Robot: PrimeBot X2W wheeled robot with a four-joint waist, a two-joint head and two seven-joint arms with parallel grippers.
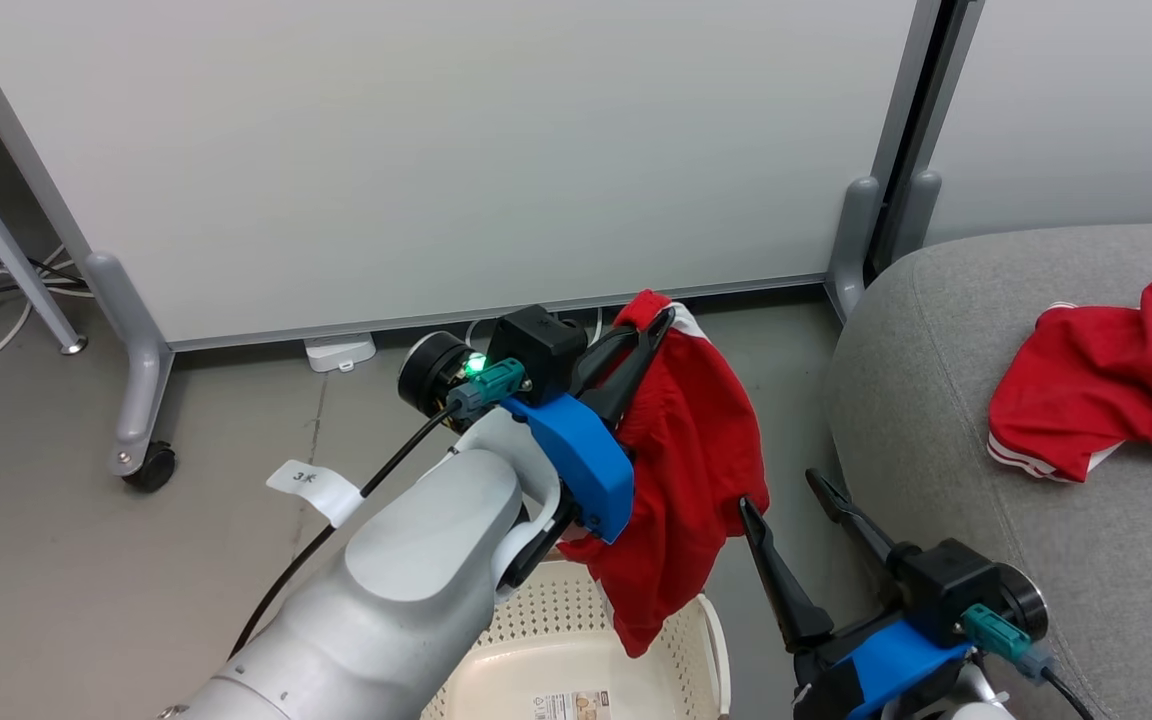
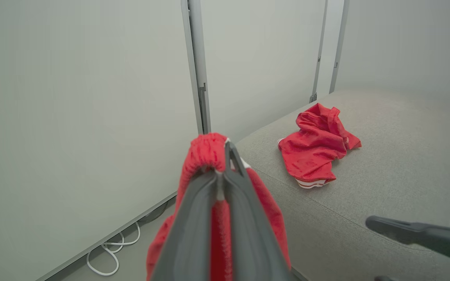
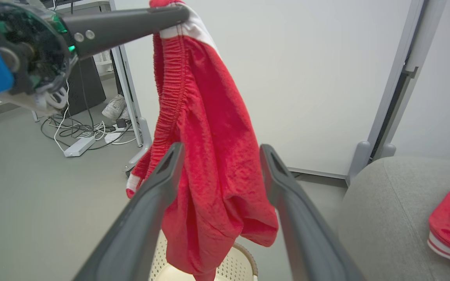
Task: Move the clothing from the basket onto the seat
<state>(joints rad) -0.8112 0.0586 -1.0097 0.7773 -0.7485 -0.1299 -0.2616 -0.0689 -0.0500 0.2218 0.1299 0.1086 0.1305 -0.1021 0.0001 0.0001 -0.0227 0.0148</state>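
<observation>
My left gripper (image 1: 658, 322) is shut on the waistband of a red garment (image 1: 686, 470), which hangs down over the cream perforated basket (image 1: 576, 650). The same garment (image 3: 213, 156) shows with its lower end just above the basket (image 3: 240, 265). From the left wrist, the pinched red fabric (image 2: 205, 152) sticks out past my fingertips. My right gripper (image 1: 781, 490) stands open beside the hanging cloth, nothing between its fingers. A second red garment (image 1: 1106, 370) with white stripe trim lies crumpled on the grey seat (image 1: 936, 400), also seen as a red heap (image 2: 315, 148) on the cushion (image 2: 397, 156).
A white partition panel on wheeled grey feet (image 1: 141, 440) stands behind the basket. Cables and a power strip (image 3: 78, 146) lie on the grey floor, and a shoe (image 3: 113, 107) rests beside a dark stand.
</observation>
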